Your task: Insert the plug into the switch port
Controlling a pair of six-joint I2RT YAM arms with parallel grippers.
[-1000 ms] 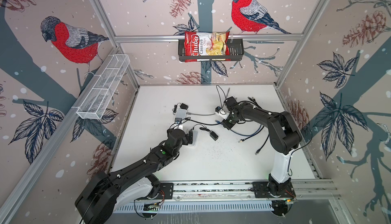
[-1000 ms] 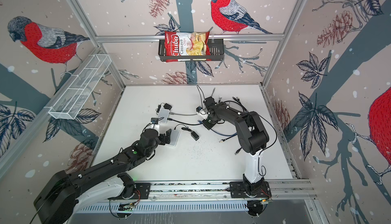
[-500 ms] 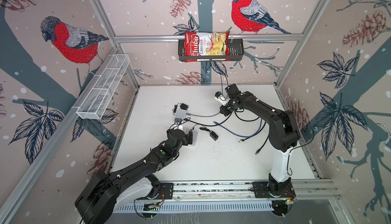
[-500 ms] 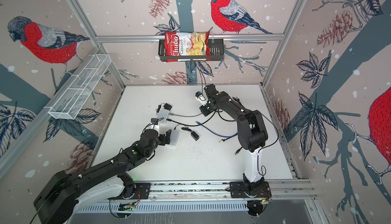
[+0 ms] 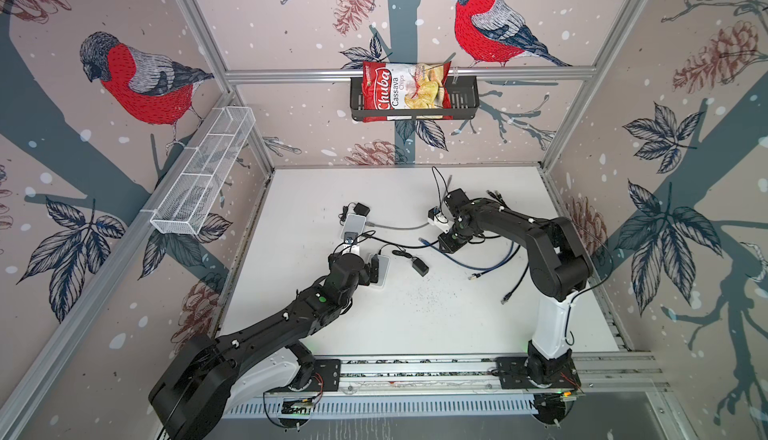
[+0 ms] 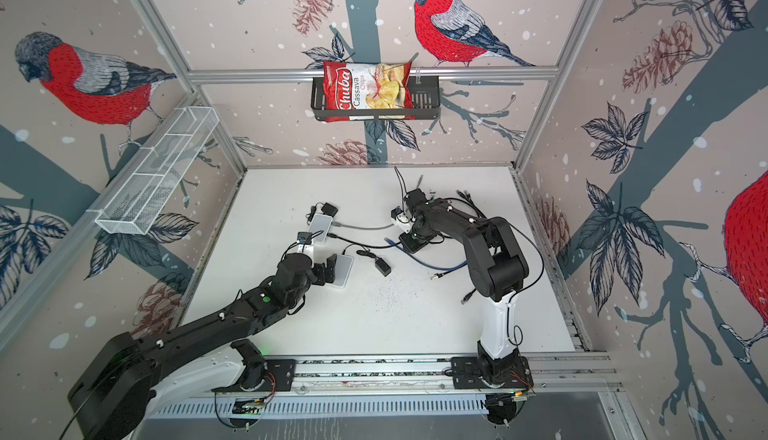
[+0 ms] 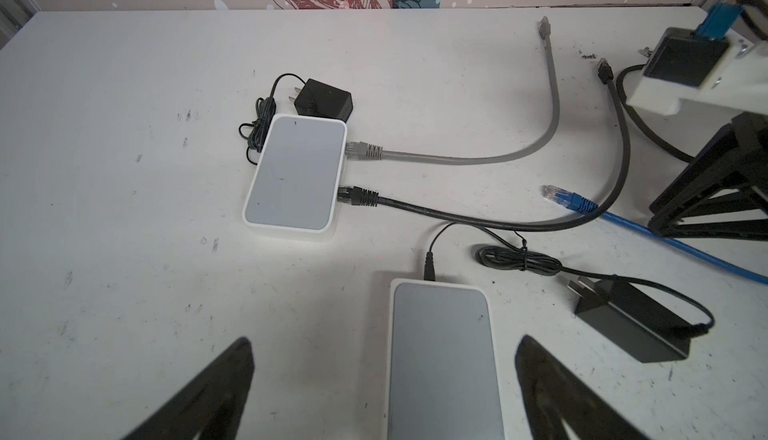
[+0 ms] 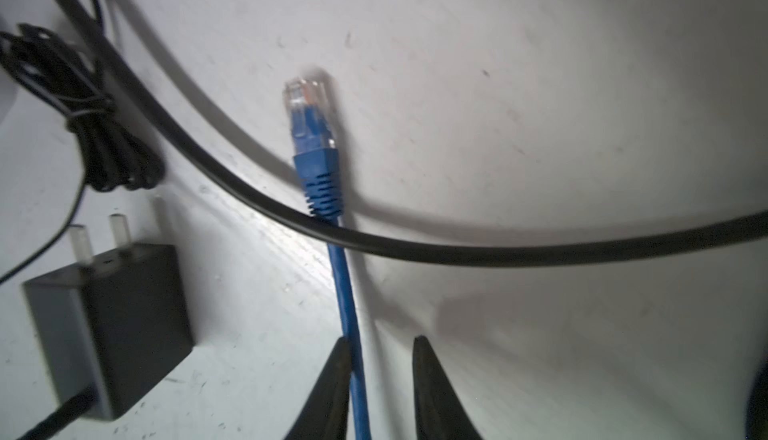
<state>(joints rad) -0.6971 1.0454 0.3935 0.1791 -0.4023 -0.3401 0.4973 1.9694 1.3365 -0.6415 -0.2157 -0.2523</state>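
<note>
The scuffed white table point(image 5: 415, 325) I work over carries a white far switch point(image 7: 296, 176) with a grey cable point(image 7: 478, 159) and a black cable point(image 7: 540, 223) plugged in. A near switch point(image 7: 442, 359) lies beside a black power adapter point(image 7: 631, 325). A blue Ethernet cable point(image 8: 345, 292) lies loose, its plug point(image 8: 309, 105) unconnected.

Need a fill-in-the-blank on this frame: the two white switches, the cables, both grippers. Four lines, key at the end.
1. The far white rectangular switch has ___ cables plugged into its side.
2. The cable running between the right gripper's fingers is ___.
3. The thick black cable crosses ___ that cable.
4. The left gripper's jaws stand ___, either side of the near white switch.
Missing words: two; blue; over; open.
</note>
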